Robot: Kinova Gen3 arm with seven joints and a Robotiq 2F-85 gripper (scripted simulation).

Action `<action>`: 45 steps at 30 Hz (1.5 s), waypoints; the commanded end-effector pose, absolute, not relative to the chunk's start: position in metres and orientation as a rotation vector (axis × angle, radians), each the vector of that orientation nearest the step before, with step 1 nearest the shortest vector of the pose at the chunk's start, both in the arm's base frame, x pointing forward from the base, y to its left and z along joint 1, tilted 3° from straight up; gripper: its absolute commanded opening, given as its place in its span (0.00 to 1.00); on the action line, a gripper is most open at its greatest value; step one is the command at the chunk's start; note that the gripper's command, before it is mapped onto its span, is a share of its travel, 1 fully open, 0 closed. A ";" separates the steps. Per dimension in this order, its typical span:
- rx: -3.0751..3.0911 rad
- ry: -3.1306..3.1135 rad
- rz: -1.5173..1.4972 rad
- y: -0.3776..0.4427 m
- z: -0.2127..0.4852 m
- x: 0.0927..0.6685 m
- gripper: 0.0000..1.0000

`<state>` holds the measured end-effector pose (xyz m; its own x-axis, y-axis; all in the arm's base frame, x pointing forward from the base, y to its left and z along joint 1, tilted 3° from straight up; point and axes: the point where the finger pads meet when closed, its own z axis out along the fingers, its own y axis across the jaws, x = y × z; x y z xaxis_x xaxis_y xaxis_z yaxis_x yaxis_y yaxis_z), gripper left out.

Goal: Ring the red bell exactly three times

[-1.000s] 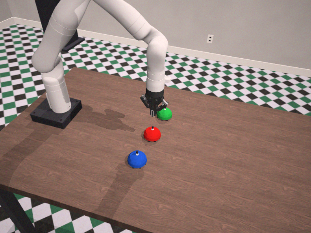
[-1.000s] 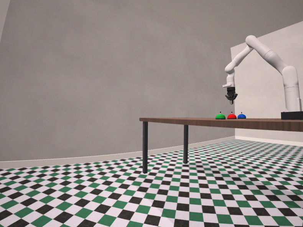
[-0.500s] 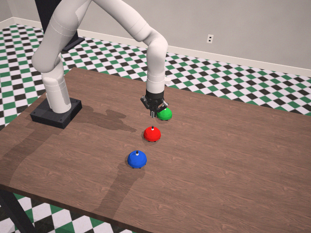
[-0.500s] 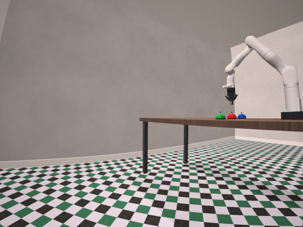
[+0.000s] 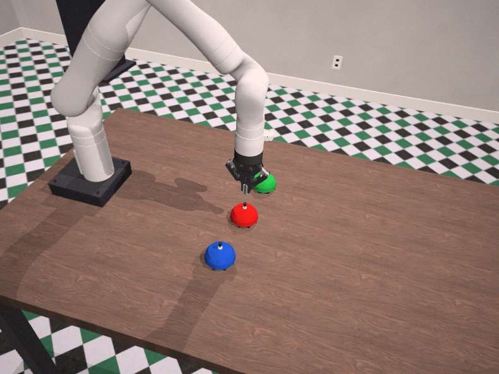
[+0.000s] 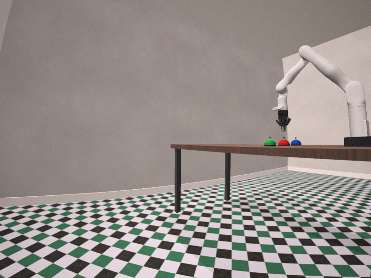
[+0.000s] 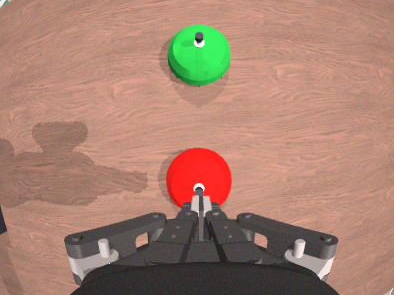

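The red bell sits in the middle of the wooden table, its small black button standing up. It also shows in the side view and in the wrist view. My gripper is shut and empty, pointing straight down. Its fingertips hang a short way above the red bell's button, apart from it. In the wrist view the closed fingertips line up with the button. In the side view the gripper is clearly above the bell.
A green bell stands just behind the red one, partly hidden by the gripper; it also shows in the wrist view. A blue bell stands in front. The arm's black base is at the table's left.
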<state>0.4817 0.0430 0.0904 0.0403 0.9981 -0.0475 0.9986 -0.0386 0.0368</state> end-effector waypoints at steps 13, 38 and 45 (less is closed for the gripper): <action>2.224 2.137 -0.020 0.042 0.067 0.482 0.00; 2.224 2.137 -0.020 0.041 0.057 0.482 0.00; 2.224 2.137 -0.020 0.041 0.057 0.482 0.00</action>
